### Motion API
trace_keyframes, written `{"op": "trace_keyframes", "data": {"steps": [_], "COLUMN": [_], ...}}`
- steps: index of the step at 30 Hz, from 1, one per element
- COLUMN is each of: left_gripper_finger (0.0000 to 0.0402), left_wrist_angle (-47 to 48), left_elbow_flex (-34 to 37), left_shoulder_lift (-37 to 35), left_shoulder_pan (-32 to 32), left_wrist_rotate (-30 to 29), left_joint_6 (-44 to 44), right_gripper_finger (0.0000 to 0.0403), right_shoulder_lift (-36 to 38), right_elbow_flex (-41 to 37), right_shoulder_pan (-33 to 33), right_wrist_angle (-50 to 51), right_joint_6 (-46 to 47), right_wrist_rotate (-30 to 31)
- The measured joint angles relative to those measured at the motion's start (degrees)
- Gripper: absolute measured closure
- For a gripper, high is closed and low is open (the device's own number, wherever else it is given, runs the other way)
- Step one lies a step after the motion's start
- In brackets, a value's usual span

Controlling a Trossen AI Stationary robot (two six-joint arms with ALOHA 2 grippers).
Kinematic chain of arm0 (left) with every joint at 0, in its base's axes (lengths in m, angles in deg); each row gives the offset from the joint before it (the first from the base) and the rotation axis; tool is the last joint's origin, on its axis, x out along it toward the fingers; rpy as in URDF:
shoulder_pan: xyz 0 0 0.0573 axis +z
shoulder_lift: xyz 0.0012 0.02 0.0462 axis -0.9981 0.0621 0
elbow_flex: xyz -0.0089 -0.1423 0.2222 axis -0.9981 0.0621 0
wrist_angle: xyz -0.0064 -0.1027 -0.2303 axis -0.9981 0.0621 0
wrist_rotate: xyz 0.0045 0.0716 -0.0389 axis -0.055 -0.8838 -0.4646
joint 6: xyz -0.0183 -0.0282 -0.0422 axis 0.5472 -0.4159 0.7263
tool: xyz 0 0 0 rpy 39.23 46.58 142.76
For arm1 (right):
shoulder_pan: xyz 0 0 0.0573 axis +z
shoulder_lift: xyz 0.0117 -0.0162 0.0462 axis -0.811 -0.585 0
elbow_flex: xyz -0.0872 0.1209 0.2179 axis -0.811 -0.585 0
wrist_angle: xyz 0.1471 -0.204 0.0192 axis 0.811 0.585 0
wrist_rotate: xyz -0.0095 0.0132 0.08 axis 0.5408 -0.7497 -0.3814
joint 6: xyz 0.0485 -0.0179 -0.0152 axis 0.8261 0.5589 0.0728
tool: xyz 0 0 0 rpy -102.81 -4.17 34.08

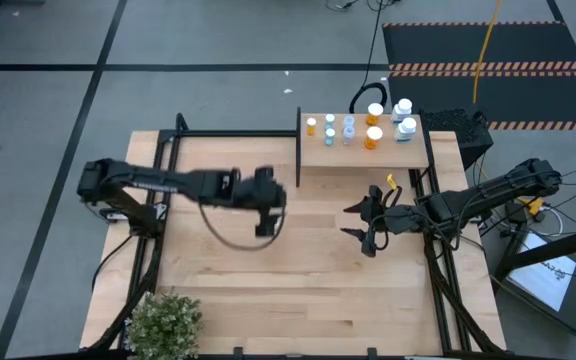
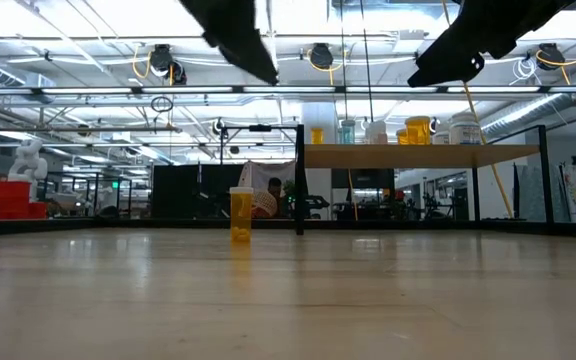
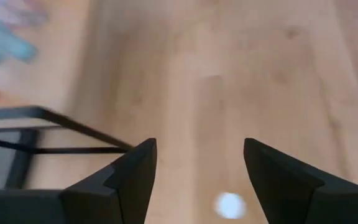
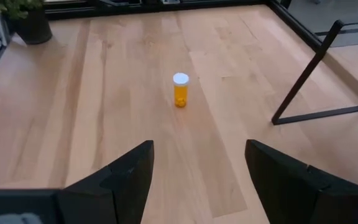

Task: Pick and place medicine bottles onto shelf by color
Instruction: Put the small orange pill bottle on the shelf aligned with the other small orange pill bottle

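Left gripper (image 3: pixel 197 180) hung open above an upright orange bottle (image 4: pixel 180 91); right gripper (image 4: pixel 197 180), open and empty, faced it.

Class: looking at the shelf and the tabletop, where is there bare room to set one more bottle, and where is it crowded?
Free: the tabletop between the potted plant and right gripper; the shelf near edge. Crowded: the medicine bottles along its far edge.

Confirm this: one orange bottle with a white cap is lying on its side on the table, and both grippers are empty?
Not quite. The orange bottle stands upright on the table, cap on top, as the right wrist view and low view show. The left gripper and right gripper are indeed empty.
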Motion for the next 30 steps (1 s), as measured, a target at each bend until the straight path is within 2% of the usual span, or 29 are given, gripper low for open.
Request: {"op": "trace_keyframes", "data": {"steps": [5,10,21,24,30], "left_gripper_finger": [0.016,0.0159,0.0102,0.0105,0.0127], "left_wrist_angle": [-8.27,-13.55,-24.39,-27.74,-33.9], "left_elbow_flex": [9.99,16.56,26.75,28.86,32.93], "left_shoulder_lift": [-1.37,-1.33,-1.28,-1.35,-0.91], "left_shoulder_pan": [-5.93,-8.58,-6.05,-4.82,-1.77], "left_wrist_rotate": [-1.0,-2.94,-3.11,-2.99,2.23], "left_joint_6": [5.06,8.79,12.41,12.2,12.21], "right_gripper_finger": [0.0154,0.0154,0.0154,0.0154,0.0154], "right_shoulder_lift": [-0.02,-0.02,-0.02,-0.02,-0.02], "right_elbow_flex": [0.0,-0.01,0.0,-0.01,0.0], "right_shoulder_pan": [0.01,0.01,-0.01,-0.01,-0.01], "right_wrist_angle": [-0.01,-0.2,-0.21,-0.21,-0.21], "right_joint_6": [0.92,0.94,0.93,0.85,0.43], "right_wrist_rotate": [-0.18,-0.11,0.02,0.03,0.03]}}
